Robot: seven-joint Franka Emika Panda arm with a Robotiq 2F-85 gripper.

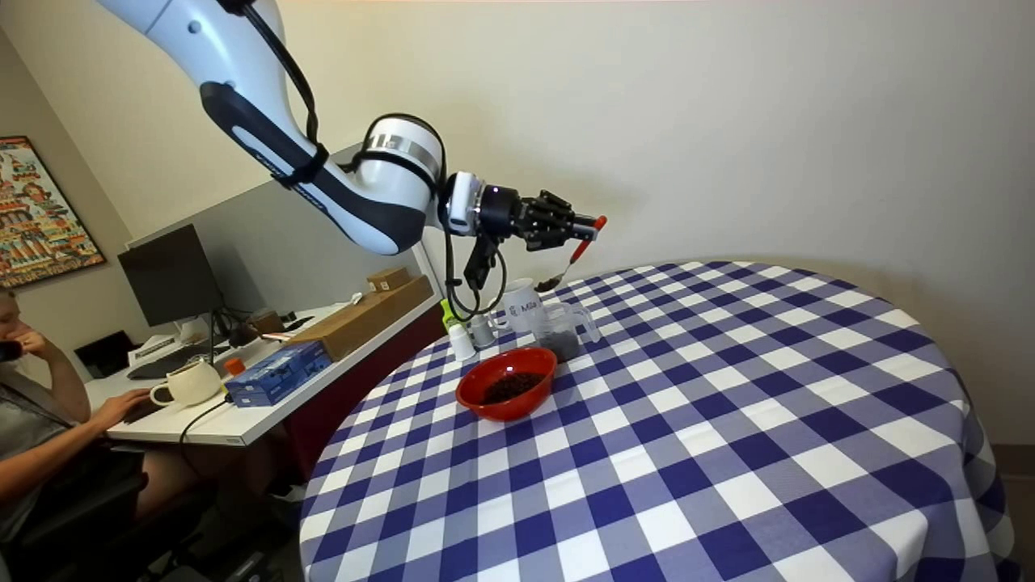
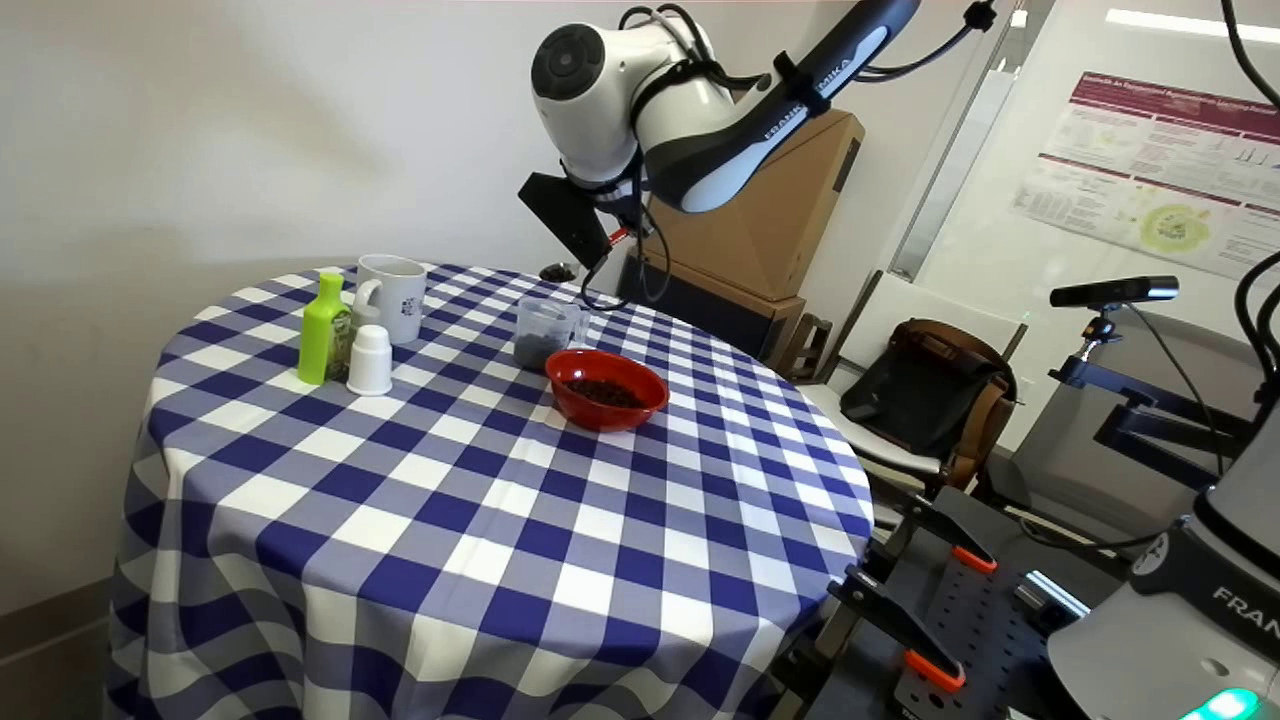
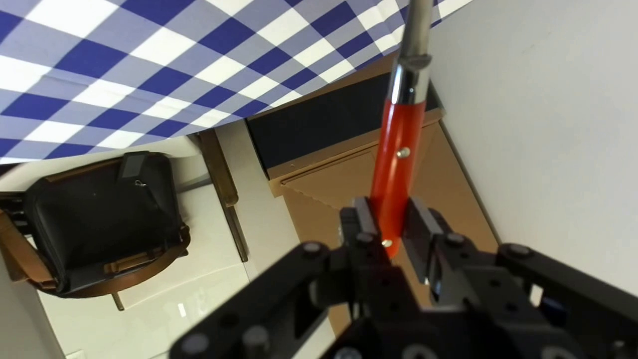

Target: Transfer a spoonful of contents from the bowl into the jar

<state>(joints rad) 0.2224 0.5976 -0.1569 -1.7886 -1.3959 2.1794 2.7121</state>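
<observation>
We see a glossy, smooth bowl (image 2: 602,416); the jar (image 2: 545,319) looks see-through, glass or plastic we can't tell. The spoon (image 3: 397,154) has a shiny metal neck, glossy handle. Tablecloth (image 2: 560,560) matt fabric, box (image 2: 770,215) matt cardboard, bag (image 3: 104,214) smooth, leather-like.

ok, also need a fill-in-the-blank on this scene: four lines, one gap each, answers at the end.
1. The pincer grips the spoon by its red ____.
2. In height, the spoon's dark load sits ____ than the pincer.
3. Of the bowl and the jar, the wider is the ____.
4. The bottle beside the small white container is lime ____.

Missing words: handle; lower; bowl; green.
</observation>
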